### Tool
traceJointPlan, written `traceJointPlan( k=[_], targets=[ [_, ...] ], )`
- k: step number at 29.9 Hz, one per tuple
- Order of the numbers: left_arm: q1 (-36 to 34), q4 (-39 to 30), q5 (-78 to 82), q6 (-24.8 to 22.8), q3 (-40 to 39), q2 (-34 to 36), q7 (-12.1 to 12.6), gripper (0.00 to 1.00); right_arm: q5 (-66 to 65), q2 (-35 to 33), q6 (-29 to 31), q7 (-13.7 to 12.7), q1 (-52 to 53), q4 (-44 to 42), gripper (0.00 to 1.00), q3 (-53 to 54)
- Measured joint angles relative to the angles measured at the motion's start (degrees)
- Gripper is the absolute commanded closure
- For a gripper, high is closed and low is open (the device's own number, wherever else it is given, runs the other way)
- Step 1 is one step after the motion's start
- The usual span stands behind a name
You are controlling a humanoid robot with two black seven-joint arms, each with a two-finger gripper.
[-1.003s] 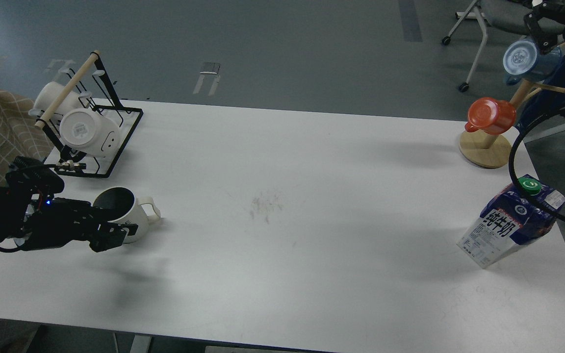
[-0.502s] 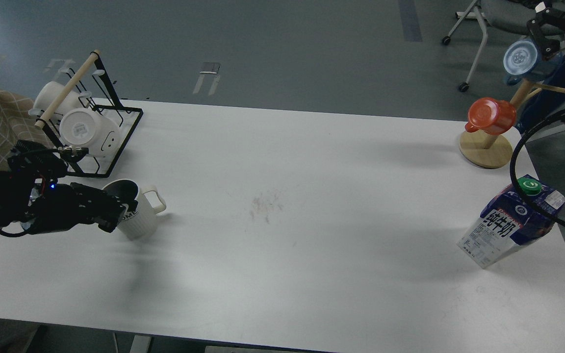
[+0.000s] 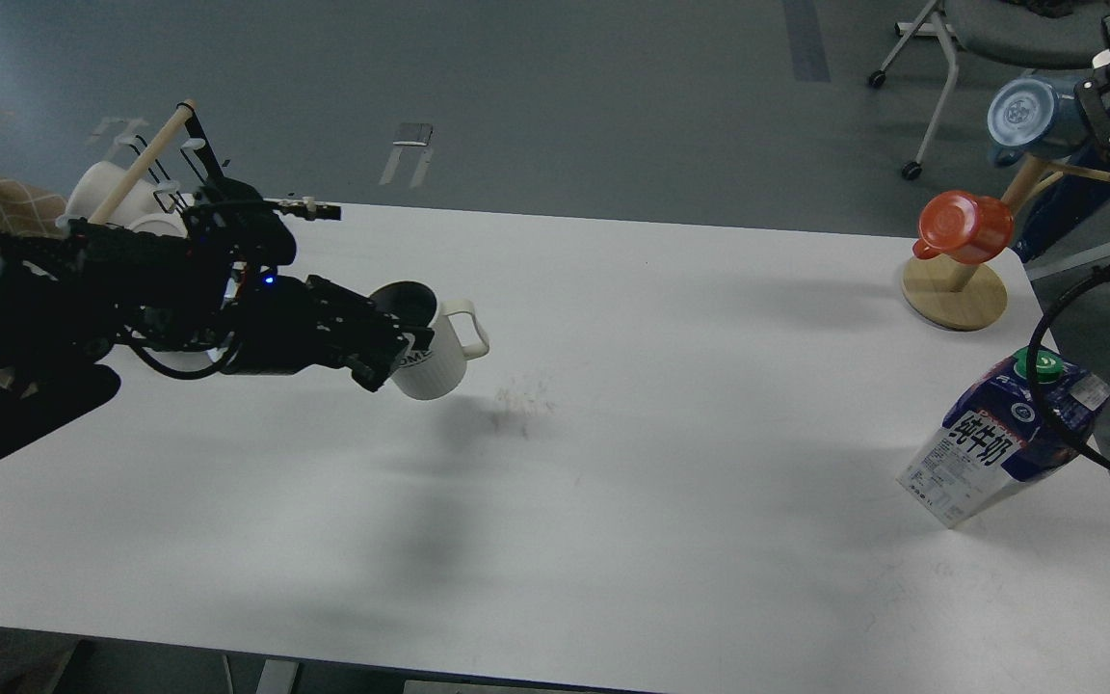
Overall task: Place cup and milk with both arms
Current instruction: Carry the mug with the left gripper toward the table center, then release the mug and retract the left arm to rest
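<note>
The cup (image 3: pixel 435 364), an off-white ribbed mug with a dark inside, hangs a little above the white table (image 3: pixel 613 501), left of centre, handle pointing right. My left gripper (image 3: pixel 391 355) is shut on its left rim and wall. The milk (image 3: pixel 989 448), a dark-blue and white carton with a green cap, stands tilted at the table's right edge, with a black cable looping in front of it. My right gripper (image 3: pixel 1106 104) is high at the far right, beside a blue mug, well above and behind the milk. Its fingers cannot be told apart.
A black wire rack (image 3: pixel 191 159) with plain white mugs (image 3: pixel 97 188) stands at the back left, partly behind my left arm. A wooden mug tree (image 3: pixel 955 294) at the back right carries an orange mug (image 3: pixel 964 226) and a blue mug (image 3: pixel 1027 114). A wheeled chair (image 3: pixel 940 58) stands beyond.
My left gripper has lifted the cup off the table and carried it right and away, toward the centre. The right gripper has drifted slightly right and down. The milk has not moved.
</note>
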Motion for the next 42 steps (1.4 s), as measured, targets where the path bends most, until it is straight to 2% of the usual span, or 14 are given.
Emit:
traceJointPlan(
  k=[3, 7, 12, 16, 17, 18, 20, 22, 24, 30, 33, 36, 38, 42],
  targets=[
    [-0.55, 0.54, 0.76, -0.05, 0.27, -5.5, 1.84, 1.0, 0.0, -1.09, 0.0, 0.0, -0.5, 0.04, 0.0, 0.59],
    [-0.67, 3.29, 4.61, -0.07, 3.76, -10.68, 2.81, 1.0, 0.02, -1.76, 0.0, 0.0, -1.51, -0.05, 0.0, 0.9],
    [-0.45, 5.69, 6.98, -0.07, 8.29, -13.7, 3.2, 1.0, 0.47, -1.86, 0.0, 0.05, -2.38, -0.26, 0.0, 1.64],
    [-0.07, 5.94, 9.0, -0.05, 9.49, -15.43, 5.0, 1.0, 1.54, -1.86, 0.0, 0.05, -2.7, -0.38, 0.0, 1.69],
    [-0.02, 5.97, 9.2, -0.04, 9.53, -15.88, 5.76, 0.83, 1.64, -1.85, 0.0, 0.04, -2.74, -0.38, 0.0, 1.7],
    [-0.01, 5.99, 9.29, -0.04, 9.54, -16.31, 6.53, 0.48, 1.7, -1.85, 0.0, 0.02, -2.78, -0.38, 0.0, 1.69],
    [-0.16, 5.97, 9.24, -0.05, 9.55, -17.43, 9.13, 0.26, 1.73, -1.85, 0.0, 0.0, -2.94, -0.34, 0.0, 1.69],
    [-0.39, 5.91, 8.73, -0.07, 9.19, -17.71, 11.0, 0.21, 1.75, -1.86, 0.0, -0.01, -3.29, -0.21, 0.0, 1.7],
    [-0.78, 5.53, 7.54, -0.07, 8.33, -17.62, 11.74, 0.12, 1.81, -1.92, 0.0, -0.01, -3.74, -0.15, 0.0, 1.7],
    [-5.54, 5.19, -1.49, -0.07, 5.87, -14.62, 12.3, 0.08, 2.73, -2.99, 0.0, -0.33, -5.28, 0.5, 0.0, 1.89],
    [-9.59, 5.77, -7.82, -0.07, 5.48, -12.32, 12.17, 0.04, 6.01, -3.85, 0.0, -2.04, -7.47, 2.54, 0.0, 1.93],
    [-12.29, 7.24, -17.04, -0.07, 3.22, -10.06, 12.02, 0.03, 10.25, -4.32, 0.0, -6.03, -12.07, 6.22, 0.0, 1.92],
    [-12.5, 8.75, -25.16, -0.07, -0.65, -8.92, 12.22, 0.03, 12.1, -4.71, 0.0, -7.53, -15.68, 8.95, 0.0, 1.91],
    [-10.6, 15.34, -47.43, -0.04, -11.38, -8.33, 12.02, 0.02, 14.49, -5.26, 0.0, -7.99, -22.46, 12.73, 0.0, 4.54]
  ],
)
